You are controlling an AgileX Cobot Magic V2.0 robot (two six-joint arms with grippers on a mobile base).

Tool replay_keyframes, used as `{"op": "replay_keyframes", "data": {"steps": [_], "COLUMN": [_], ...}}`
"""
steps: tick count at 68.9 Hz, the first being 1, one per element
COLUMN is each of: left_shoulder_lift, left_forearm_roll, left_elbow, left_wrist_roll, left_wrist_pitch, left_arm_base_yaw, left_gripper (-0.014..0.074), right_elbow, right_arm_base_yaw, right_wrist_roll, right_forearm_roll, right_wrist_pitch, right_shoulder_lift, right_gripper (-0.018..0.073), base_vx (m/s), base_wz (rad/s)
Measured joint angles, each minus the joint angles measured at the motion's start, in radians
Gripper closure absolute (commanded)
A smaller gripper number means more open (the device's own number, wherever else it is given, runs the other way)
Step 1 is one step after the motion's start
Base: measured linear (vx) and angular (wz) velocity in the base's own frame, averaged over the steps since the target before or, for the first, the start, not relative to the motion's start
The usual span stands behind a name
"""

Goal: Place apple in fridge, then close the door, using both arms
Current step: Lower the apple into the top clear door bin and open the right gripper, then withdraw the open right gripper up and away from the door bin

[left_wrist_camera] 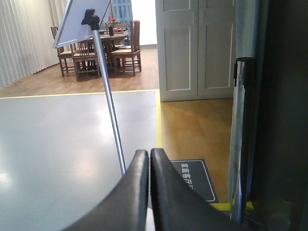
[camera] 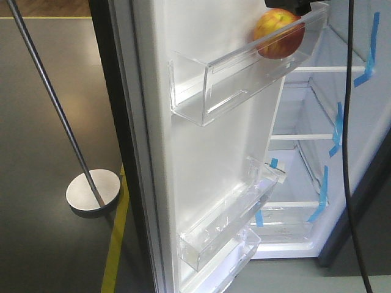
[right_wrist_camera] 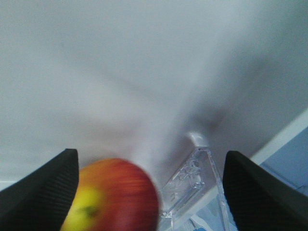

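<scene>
Red-and-yellow apple [camera: 279,33]: sits in the top clear bin [camera: 244,82] of the door [camera: 208,152], at 1 o'clock in the front view; blurred at 7 o'clock in the right wrist view.
Open door: white lining faces the front camera; lower bins [camera: 223,229] at 6 o'clock.
White-lined fridge [camera: 305,101]: interior at 3 o'clock, with shelves and blue tape strips [camera: 336,128] on the side wall.
Black right gripper [right_wrist_camera: 150,154]: fingers [right_wrist_camera: 262,197] wide apart, with the apple between them, nearer the 8 o'clock finger; whether they touch cannot be told.
Black left gripper [left_wrist_camera: 149,154]: fingers [left_wrist_camera: 132,192] pressed together with nothing between them, at 6 o'clock of its own view.
Metal stanchion pole [camera: 52,101]: slim, leaning, on a round base [camera: 93,192] at 9 o'clock, apart from the door.
Black cable [camera: 347,122]: hangs in front of the fridge interior at 3 o'clock.
Grey floor [camera: 36,244]: yellow line [camera: 115,244] at 7 o'clock.
</scene>
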Motion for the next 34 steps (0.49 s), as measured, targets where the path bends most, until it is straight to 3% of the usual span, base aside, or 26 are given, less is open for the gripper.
{"op": "replay_keyframes", "data": {"steps": [21,34], "left_shoulder_lift": [0.000,0.000], "left_forearm_roll": [0.000,0.000], "left_elbow": [0.000,0.000], "left_wrist_roll": [0.000,0.000], "left_wrist_pitch": [0.000,0.000], "left_arm_base_yaw": [0.000,0.000], "left_gripper": [0.0605,0.0605], "right_elbow": [0.000,0.000], "right_arm_base_yaw": [0.000,0.000], "right_wrist_roll": [-0.005,-0.001], "right_forearm_roll": [-0.003,-0.003], "right_wrist_pitch": [-0.004,-0.004], "right_shoulder_lift": [0.000,-0.036], "right_gripper": [-0.0020,0.0095], "base_vx": [0.00,0.00], "base_wz": [0.00,0.00]}}
